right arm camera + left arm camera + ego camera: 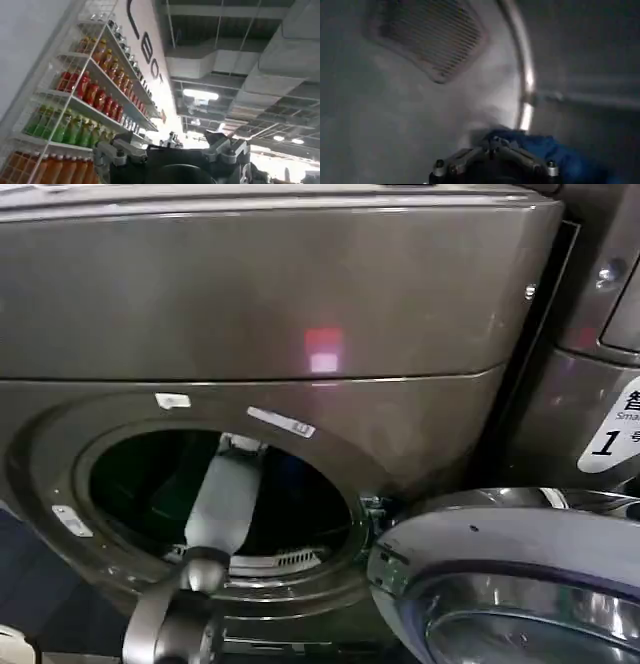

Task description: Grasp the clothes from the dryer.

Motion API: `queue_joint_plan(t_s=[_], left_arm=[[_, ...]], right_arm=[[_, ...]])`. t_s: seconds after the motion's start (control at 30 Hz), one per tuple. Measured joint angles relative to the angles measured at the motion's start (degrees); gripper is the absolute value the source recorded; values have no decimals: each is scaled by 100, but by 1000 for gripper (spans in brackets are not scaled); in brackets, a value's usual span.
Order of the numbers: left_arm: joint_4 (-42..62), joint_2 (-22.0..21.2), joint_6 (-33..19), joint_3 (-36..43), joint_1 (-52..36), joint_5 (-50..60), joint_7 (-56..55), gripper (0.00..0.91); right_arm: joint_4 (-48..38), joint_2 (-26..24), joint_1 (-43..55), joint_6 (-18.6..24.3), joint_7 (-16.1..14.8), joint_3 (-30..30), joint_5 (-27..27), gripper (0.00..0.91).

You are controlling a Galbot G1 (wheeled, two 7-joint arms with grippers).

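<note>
Reach into the drum, lower left of the head view.

Your left arm runs through the open porthole of the dryer (300, 304), its door (520, 574) swung aside at lower right. In the left wrist view the left gripper (492, 162) sits right against the clothes (545, 150), a dark blue bundle low in the frame; its fingers have closed. Your right gripper (170, 155) points up at shelves of bottles (85, 100), spread wide and holding nothing.

Porthole of the dryer (300, 334) is wide open, but the left arm (222, 504) takes up the middle; door (510, 574) swung aside.
</note>
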Motion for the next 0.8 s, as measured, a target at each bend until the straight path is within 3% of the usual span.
queue_joint_plan(t_s=[0.33, 0.8], left_arm=[[-154, -105, 460, -6, 102, -1230, -1258, 0], [-265, -158, 671, 60, 155, -1637, -1658, 0]], right_arm=[[5, 60, -9, 37, 14, 106, 5, 907], [109, 113, -41, -159, 128, 286, 14, 907]])
